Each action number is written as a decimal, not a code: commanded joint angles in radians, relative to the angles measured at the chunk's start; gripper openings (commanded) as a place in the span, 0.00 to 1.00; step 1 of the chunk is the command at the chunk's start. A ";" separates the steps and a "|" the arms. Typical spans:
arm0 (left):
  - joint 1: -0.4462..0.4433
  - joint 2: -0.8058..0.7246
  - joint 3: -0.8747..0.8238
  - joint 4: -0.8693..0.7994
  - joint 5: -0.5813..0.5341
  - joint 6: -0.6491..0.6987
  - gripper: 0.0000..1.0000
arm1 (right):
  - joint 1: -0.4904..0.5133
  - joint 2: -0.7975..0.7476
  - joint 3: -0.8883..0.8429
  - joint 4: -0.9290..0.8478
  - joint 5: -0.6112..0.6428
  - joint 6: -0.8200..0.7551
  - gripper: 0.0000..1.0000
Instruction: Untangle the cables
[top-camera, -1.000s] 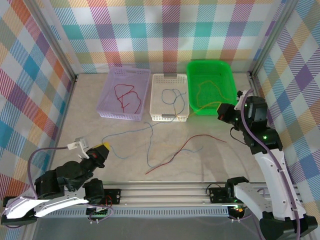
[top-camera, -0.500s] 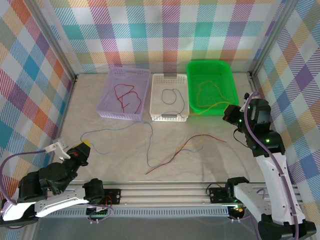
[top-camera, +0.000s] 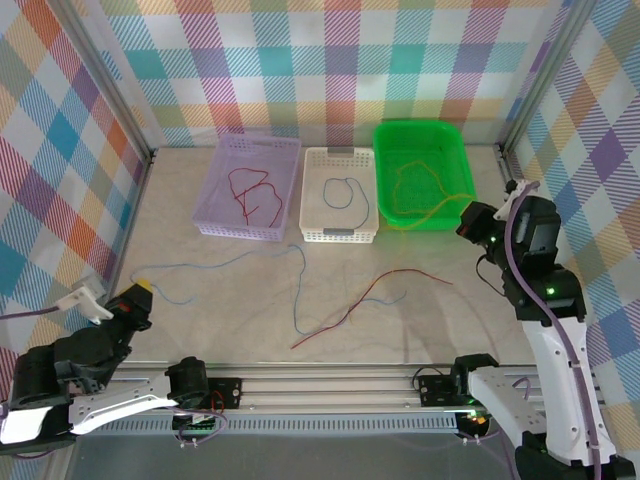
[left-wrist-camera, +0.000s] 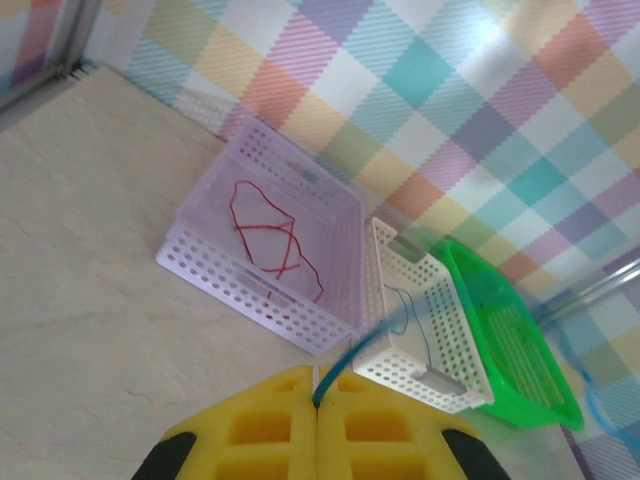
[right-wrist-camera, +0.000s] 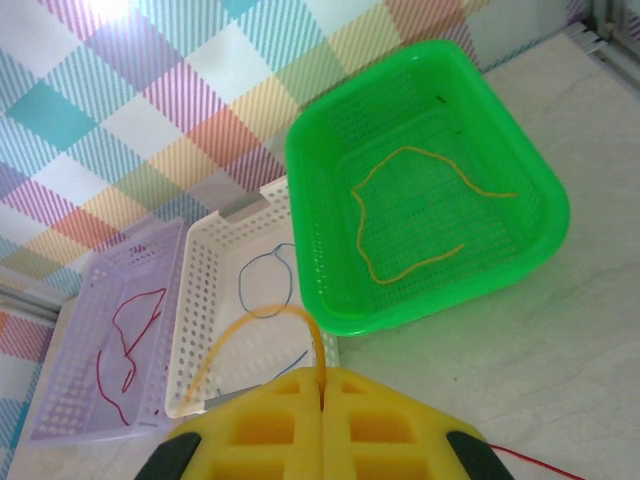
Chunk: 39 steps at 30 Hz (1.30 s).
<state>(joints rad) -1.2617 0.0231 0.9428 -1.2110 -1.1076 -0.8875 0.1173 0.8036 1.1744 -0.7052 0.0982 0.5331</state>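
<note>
Backdrop: plaid-print walls round a pale marbled tabletop (top-camera: 450, 320), three baskets in a row at the back.
Baskets: purple basket (top-camera: 222, 190) holds a red wire, white basket (top-camera: 312, 200) a blue one, green basket (top-camera: 455, 160) a yellow-orange one.
Left gripper (left-wrist-camera: 317, 400): lower left of the top view, yellow pads pressed together, pinching one end of the blue cable (top-camera: 299, 300).
Blue cable run: leads right from the gripper across the table, then drops down-frame at centre; free end lies near the upper part of the loose red cable (top-camera: 340, 320).
Right gripper (right-wrist-camera: 322, 385): just beside the green basket's near right corner, pads together on the yellow-orange cable (right-wrist-camera: 270, 310).
Yellow-orange run: trails left along the green basket's front edge.
Key relation: each held cable stretches toward centre from its gripper. The matching basket is up-frame, well apart for the left arm and adjacent for the right.
Likely next: drag each cable clear, then drop it by colour.
Risk: blue tail snagging the red.
</note>
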 joint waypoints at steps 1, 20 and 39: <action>-0.006 0.030 0.057 -0.113 -0.079 -0.039 0.00 | -0.022 -0.015 0.013 -0.021 0.035 0.006 0.00; -0.006 0.411 0.038 0.084 -0.017 0.107 0.00 | -0.045 0.053 0.195 -0.006 -0.112 -0.005 0.00; -0.008 0.590 -0.082 0.314 0.132 0.115 0.00 | -0.045 0.383 0.714 -0.036 -0.269 -0.037 0.00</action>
<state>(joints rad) -1.2617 0.5854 0.8795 -0.9646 -1.0122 -0.7803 0.0776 1.1522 1.8183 -0.7345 -0.1551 0.5293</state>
